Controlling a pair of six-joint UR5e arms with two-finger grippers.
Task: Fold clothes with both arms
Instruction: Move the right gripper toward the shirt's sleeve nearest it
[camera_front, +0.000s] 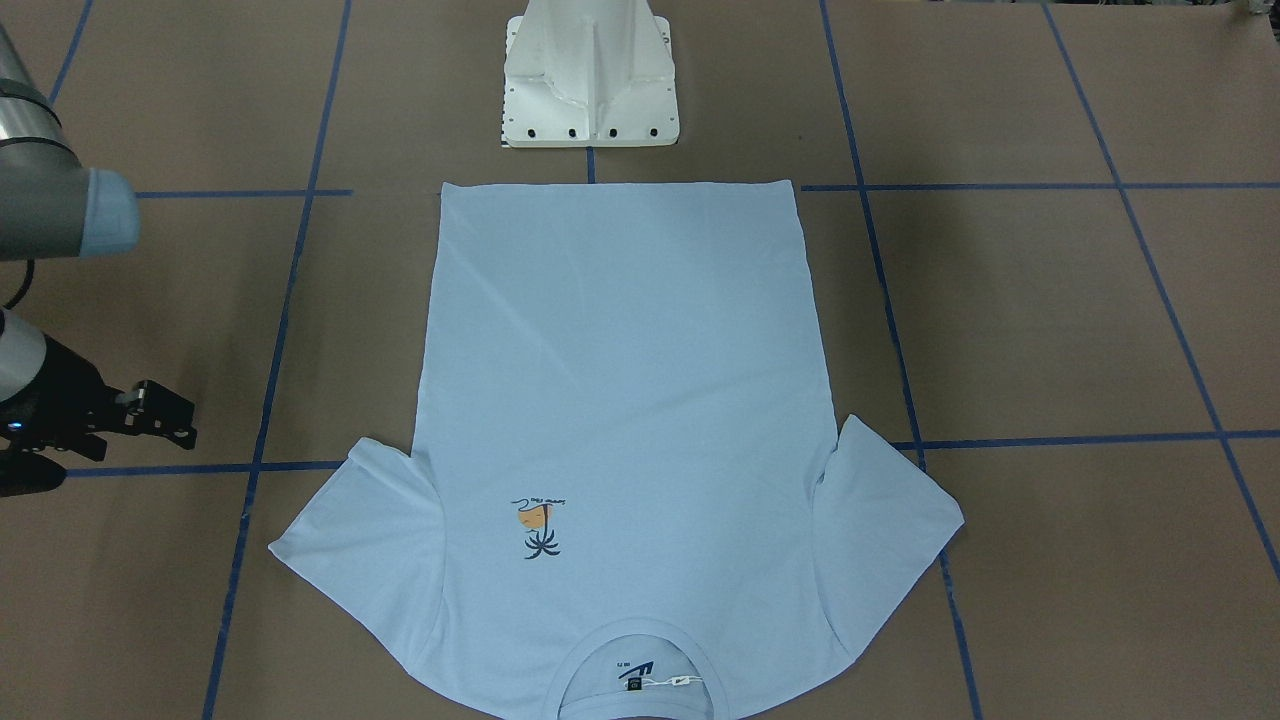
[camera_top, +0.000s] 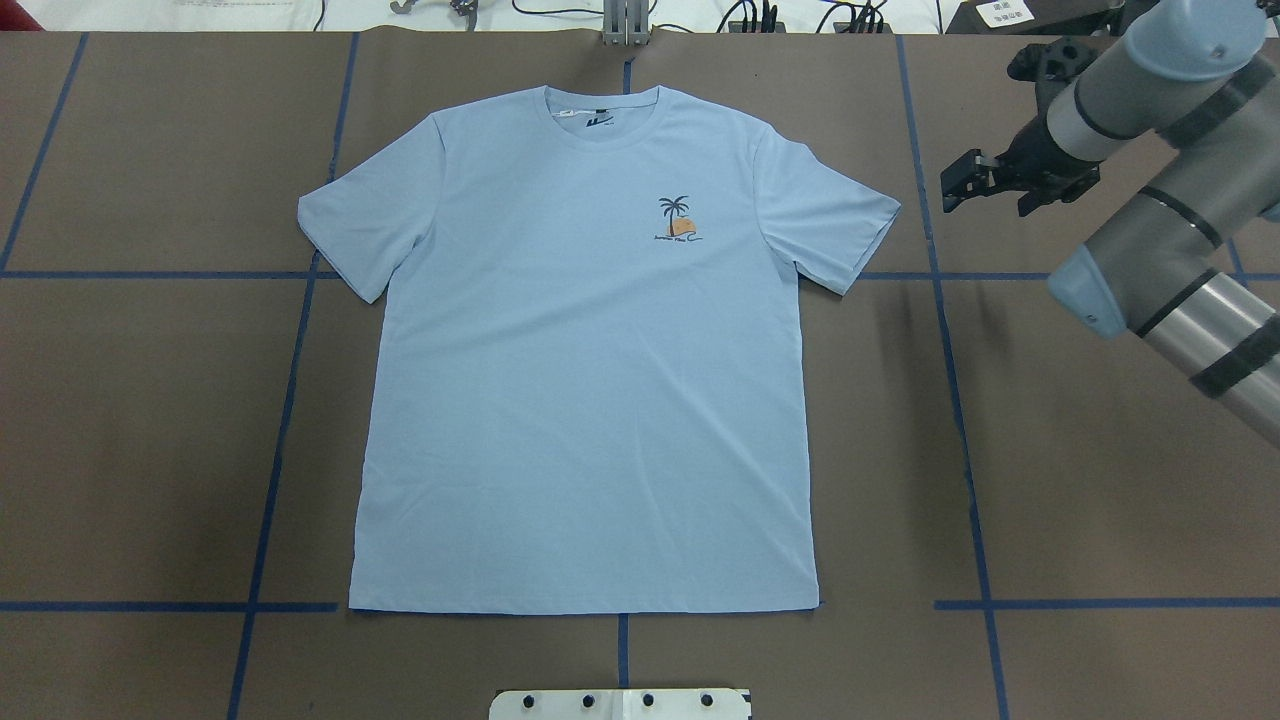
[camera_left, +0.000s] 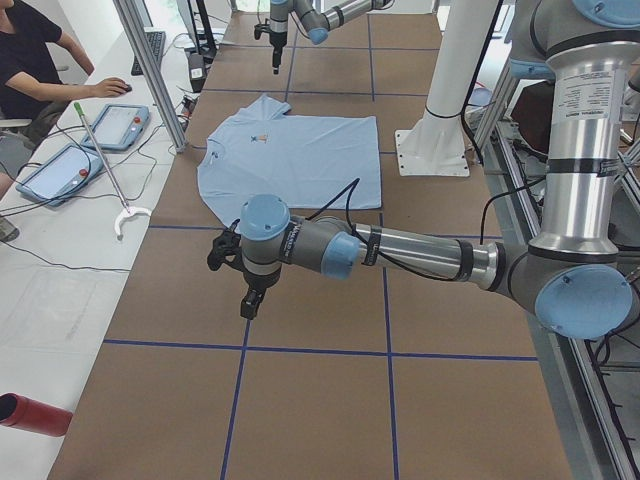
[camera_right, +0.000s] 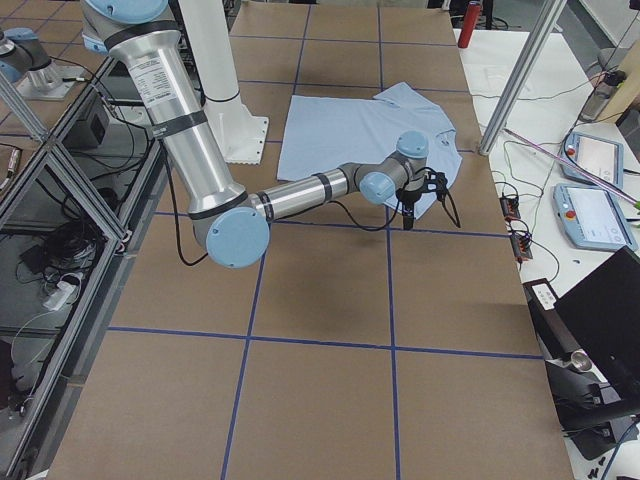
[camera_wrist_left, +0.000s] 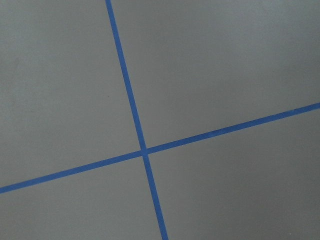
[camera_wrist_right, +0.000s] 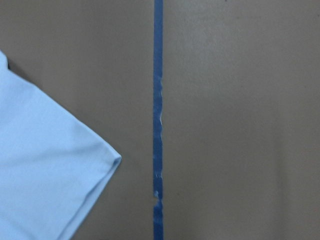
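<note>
The clothes are one light blue T-shirt lying flat and face up, its collar away from the robot's base. The palm-tree print shows on the chest. My right gripper hovers just beyond the shirt's left sleeve, open and empty, and it also shows in the front-facing view. The right wrist view holds only that sleeve's corner beside a tape line. My left gripper shows only in the exterior left view, hanging over bare table well short of the shirt. I cannot tell its state.
The white pedestal base stands behind the shirt's hem. Blue tape lines grid the brown table. Along the far edge sit a person, touch panels, a grabber stick and a red cylinder.
</note>
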